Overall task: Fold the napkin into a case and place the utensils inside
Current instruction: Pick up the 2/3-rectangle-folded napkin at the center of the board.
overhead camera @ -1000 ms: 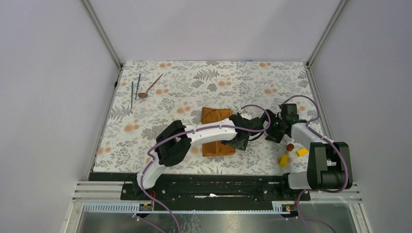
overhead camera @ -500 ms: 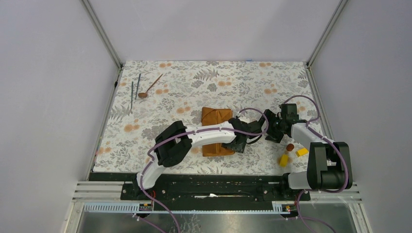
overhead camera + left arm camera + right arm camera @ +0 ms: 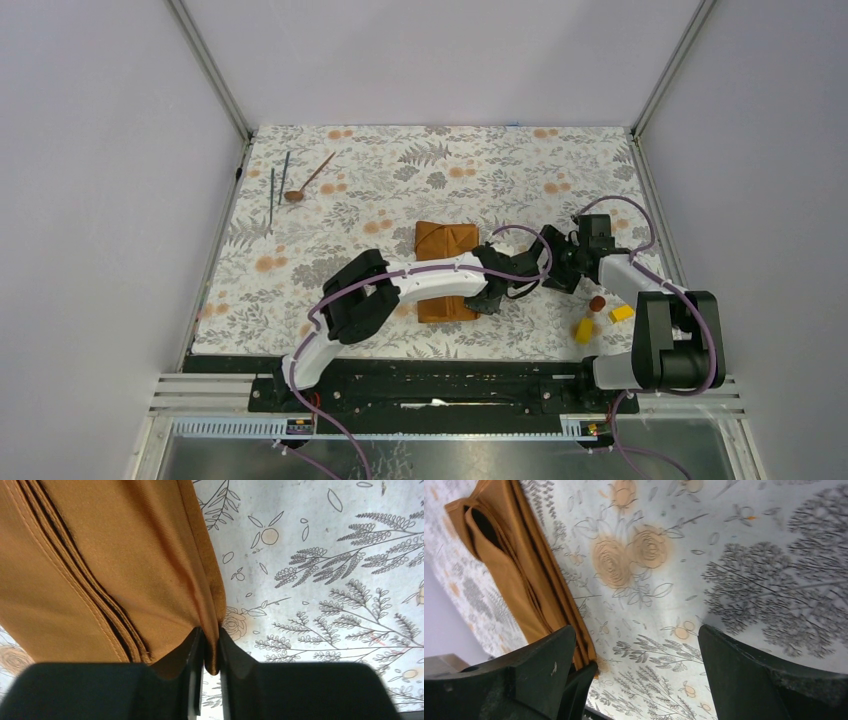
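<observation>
Overhead, floral tablecloth (image 3: 480, 170), plain lilac walls (image 3: 430, 60), folded napkin (image 3: 445, 238)

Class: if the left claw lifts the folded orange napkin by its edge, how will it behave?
Probably floppy: the napkin puckers where the left claw pinches it. Its stacked folds would likely fall open. Seems light, thin cloth.

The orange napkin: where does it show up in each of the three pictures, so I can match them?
Top external: napkin at the table's centre, partly under the left arm.
Left wrist: napkin fills the upper left; the left hand pinches its edge at bottom centre.
Right wrist: napkin runs down the upper left.
Shared landmark: the floral tablecloth under it.
</observation>
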Tool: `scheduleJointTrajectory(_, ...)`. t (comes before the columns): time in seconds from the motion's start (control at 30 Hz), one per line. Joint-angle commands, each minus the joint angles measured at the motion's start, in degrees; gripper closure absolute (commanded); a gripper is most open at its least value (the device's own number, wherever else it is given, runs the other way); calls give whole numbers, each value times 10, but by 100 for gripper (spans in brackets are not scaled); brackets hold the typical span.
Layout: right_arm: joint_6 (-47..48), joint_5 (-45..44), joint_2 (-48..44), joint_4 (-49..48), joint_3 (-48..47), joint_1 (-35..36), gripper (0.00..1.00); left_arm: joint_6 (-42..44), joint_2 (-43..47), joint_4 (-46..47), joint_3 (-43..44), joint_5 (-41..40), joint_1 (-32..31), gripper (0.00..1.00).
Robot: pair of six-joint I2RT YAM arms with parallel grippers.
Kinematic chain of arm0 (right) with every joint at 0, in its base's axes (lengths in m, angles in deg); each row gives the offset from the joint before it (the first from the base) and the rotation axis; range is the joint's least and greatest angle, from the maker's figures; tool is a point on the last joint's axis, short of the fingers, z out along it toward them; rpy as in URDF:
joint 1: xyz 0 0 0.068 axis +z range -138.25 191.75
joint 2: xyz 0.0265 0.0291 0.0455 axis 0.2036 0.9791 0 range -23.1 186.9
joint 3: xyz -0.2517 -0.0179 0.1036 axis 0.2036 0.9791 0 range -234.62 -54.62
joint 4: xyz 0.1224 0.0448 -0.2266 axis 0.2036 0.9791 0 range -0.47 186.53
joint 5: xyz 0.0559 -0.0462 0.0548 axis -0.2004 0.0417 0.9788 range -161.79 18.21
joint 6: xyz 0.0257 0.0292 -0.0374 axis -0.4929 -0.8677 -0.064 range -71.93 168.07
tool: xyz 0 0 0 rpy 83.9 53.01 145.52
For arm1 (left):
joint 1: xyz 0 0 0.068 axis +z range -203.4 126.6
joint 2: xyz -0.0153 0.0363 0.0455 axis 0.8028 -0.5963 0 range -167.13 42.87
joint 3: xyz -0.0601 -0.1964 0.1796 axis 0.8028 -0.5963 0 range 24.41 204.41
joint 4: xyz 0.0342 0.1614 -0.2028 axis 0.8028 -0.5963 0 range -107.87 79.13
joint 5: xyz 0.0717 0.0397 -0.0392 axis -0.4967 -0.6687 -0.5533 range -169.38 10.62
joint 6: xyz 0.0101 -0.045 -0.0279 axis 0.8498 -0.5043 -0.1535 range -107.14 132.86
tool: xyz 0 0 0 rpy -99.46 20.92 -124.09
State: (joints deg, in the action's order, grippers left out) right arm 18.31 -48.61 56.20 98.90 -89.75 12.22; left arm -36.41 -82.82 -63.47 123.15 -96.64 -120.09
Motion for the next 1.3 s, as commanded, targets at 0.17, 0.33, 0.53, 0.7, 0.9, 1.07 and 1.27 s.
scheduleJointTrajectory(0.17, -36, 181, 55, -162, 32, 2, 0, 9, 85, 31, -56, 5, 22, 100)
scheduleJointTrajectory(0.33, -119, 229, 129, -287, 33, 42, 0, 8, 134, 54, -100, 15, 37, 100)
scheduleJointTrajectory(0.53, -193, 211, 200, -377, 5, 106, 0, 14, 151, 60, -111, 19, 39, 100)
scheduleJointTrajectory(0.7, -232, 190, 255, -424, -11, 126, 1, 15, 156, 60, -113, 20, 39, 100)
scheduleJointTrajectory(0.9, -230, 172, 296, -438, -32, 126, 16, 14, 162, 68, -118, 24, 39, 100)
scheduleJointTrajectory(1.07, -230, 164, 309, -446, -53, 126, 29, 17, 160, 72, -115, 29, 39, 100)
scheduleJointTrajectory(1.27, -236, 169, 328, -457, -70, 126, 40, 17, 164, 75, -118, 30, 39, 100)
